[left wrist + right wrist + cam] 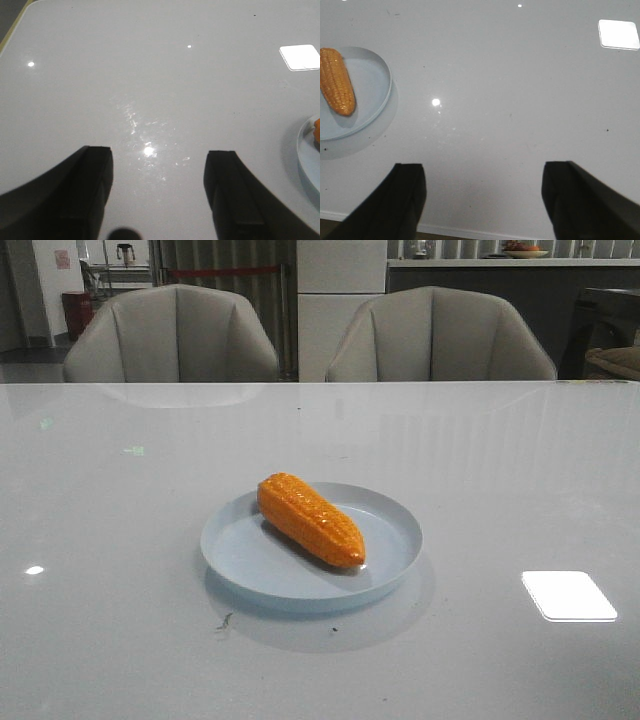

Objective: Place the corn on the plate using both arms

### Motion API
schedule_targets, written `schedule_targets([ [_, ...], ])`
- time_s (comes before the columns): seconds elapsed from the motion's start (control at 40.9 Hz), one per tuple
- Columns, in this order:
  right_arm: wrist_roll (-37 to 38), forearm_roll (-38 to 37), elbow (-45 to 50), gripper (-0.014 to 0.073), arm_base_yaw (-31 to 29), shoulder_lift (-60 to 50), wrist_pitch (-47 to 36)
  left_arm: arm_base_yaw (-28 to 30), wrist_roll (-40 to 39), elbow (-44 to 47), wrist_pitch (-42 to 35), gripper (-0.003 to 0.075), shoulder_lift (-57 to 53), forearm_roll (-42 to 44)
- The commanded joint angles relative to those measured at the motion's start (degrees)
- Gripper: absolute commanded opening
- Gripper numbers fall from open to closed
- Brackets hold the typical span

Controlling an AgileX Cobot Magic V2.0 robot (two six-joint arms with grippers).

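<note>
Orange corn [310, 520] is lying diagonally inside the pale blue plate [390, 575] on the glossy white table [120, 540], its tapered end pointing toward me. I am seeing both grippers hovering over bare table beside the plate: the left gripper [157, 155] with jaws spread wide, gripping nothing, and the right gripper [484, 172] likewise spread and empty.

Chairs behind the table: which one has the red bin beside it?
The left chair. A red bin stands in the background just left of it; the right chair has a white unit and dark cabinets behind it.
</note>
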Motion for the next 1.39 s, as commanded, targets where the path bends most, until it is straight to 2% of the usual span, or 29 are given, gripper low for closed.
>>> schedule_targets([
  [0.0,-0.13,0.41,-1.42,0.0503,-0.46,0.03,-4.44,0.19,-0.64,-1.61,-4.66,0.0453,-0.59,0.62],
  [0.22,-0.13,0.46,-1.42,0.0189,-0.46,0.03,-4.44,0.19,-0.64,-1.61,-4.66,0.0453,-0.59,0.62],
  [0.366,-0.13,0.46,-1.42,0.0050,-0.46,0.03,-4.44,0.19,-0.64,-1.61,-4.66,0.0453,-0.59,0.62],
  [0.952,-0.13,0.52,-1.42,0.0055,-0.46,0.03,-3.34,0.19,-0.64,-1.61,-4.66,0.0453,-0.59,0.62],
  [1.05,-0.13,-1.47,-1.42,0.0055,-0.48,0.03,-4.77,0.19,-0.64,-1.61,-4.66,0.0453,-0.59,0.62],
  [1.148,-0.13,2.62,0.05,0.0055,-0.40,-0.59,-6.33,0.19,-0.64,-1.61,-4.66,0.0453,-0.59,0.62],
  [1.27,-0.13,3.49,4.82,0.0055,-0.40,-5.21,-13.95,0.19,-0.64,-1.61,-4.66,0.0453,-0.59,0.62],
  [1.368,-0.13,3.49,12.03,0.0055,-0.40,-12.03,-25.53,0.19,-0.64,-1.61,-4.66,0.0453,-0.59,0.62],
])
